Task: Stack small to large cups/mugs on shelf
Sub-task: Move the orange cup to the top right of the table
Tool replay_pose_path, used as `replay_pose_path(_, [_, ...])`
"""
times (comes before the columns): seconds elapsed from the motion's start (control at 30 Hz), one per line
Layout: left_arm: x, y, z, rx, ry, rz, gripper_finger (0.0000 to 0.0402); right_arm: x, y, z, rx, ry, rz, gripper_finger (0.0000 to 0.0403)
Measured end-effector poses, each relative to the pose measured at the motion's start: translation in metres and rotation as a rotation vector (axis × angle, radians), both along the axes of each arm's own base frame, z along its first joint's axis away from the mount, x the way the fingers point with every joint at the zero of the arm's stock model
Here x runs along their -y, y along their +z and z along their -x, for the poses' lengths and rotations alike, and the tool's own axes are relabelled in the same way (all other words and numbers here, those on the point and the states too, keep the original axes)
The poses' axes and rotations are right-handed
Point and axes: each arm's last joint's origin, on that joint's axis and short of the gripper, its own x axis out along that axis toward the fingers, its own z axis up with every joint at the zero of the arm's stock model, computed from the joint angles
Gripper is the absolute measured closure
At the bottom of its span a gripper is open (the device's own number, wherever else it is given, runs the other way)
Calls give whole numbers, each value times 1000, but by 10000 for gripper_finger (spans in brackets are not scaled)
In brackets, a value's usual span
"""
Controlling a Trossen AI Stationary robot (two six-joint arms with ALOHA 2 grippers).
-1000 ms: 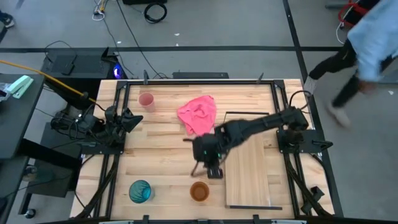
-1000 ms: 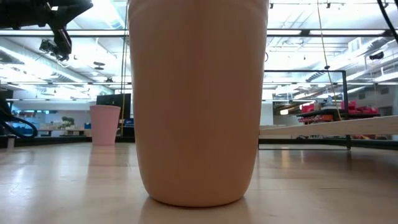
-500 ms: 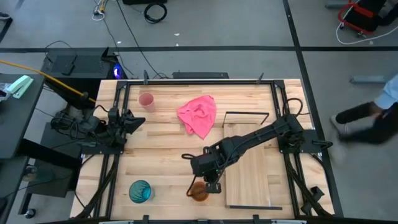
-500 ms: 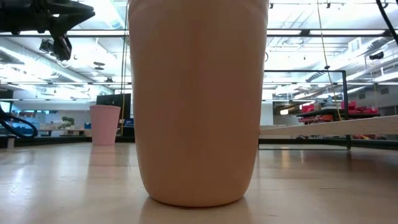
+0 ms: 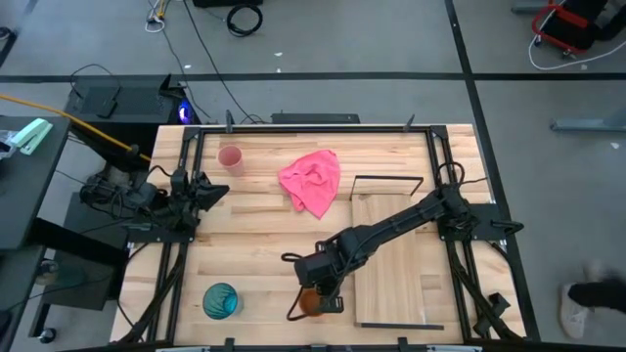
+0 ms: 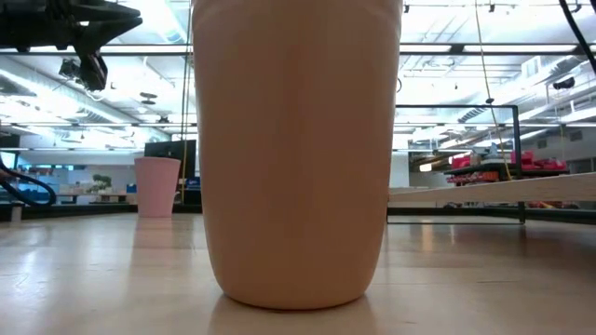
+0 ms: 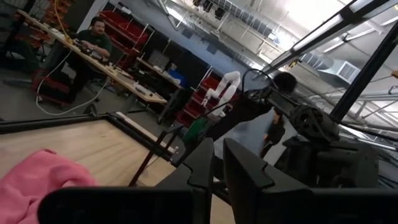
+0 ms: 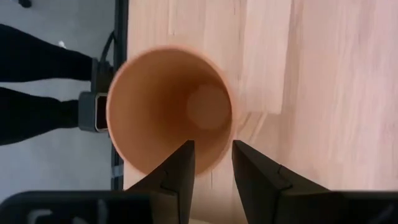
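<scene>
The orange-brown cup (image 5: 313,305) stands upright on its base near the table's near edge, and it fills the low view (image 6: 293,149). My right gripper (image 5: 318,291) is open just above it. In the right wrist view (image 8: 212,147) one finger stands over the cup's mouth (image 8: 161,106) and the other outside its wall; I see no touch. The teal-blue cup (image 5: 220,300) stands at the near left. The small pink cup (image 5: 230,156) stands at the far left. The pale shelf board (image 5: 396,264) lies to the right of the orange cup. My left gripper (image 5: 217,189) waits shut at the left edge.
A pink cloth (image 5: 313,181) lies crumpled at the table's far middle. The shelf's black wire frame (image 5: 386,180) stands at its far end. A person's foot (image 5: 587,308) shows on the floor to the right of the table, and legs show beyond the near edge in the right wrist view (image 8: 37,87).
My right gripper has gone from the table's middle toward the near edge and down, and now stands over the orange-brown cup's rim. The cup has stayed where it was. A person beyond the table's right side has walked off toward the near right.
</scene>
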Motion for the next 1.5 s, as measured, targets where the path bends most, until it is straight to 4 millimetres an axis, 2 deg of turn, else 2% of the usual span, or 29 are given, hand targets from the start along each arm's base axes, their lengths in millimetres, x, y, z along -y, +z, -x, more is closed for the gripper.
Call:
replay_pose_path(0.37, [0, -2, 0, -13, -5, 13, 363, 5, -1, -4, 13, -15, 4, 289])
replay_pose_path(0.67, [0, -2, -1, -19, -5, 10, 366, 10, -24, -2, -41, -21, 11, 289])
replay_pose_path(0.87, [0, -2, -1, -19, -4, 10, 363, 10, -26, -3, -35, -26, 4, 290])
replay_pose_path(1.0, [0, -2, -1, -20, -5, 10, 362, 10, -26, -3, -31, -34, 0, 312])
replay_pose_path(1.23, [0, -2, -1, -20, -4, 9, 373, 15, -26, -6, -26, -36, 2, 391])
replay_pose_path(1.5, [0, -2, -1, -20, -4, 9, 374, 29, -23, -9, -17, -51, 19, 396])
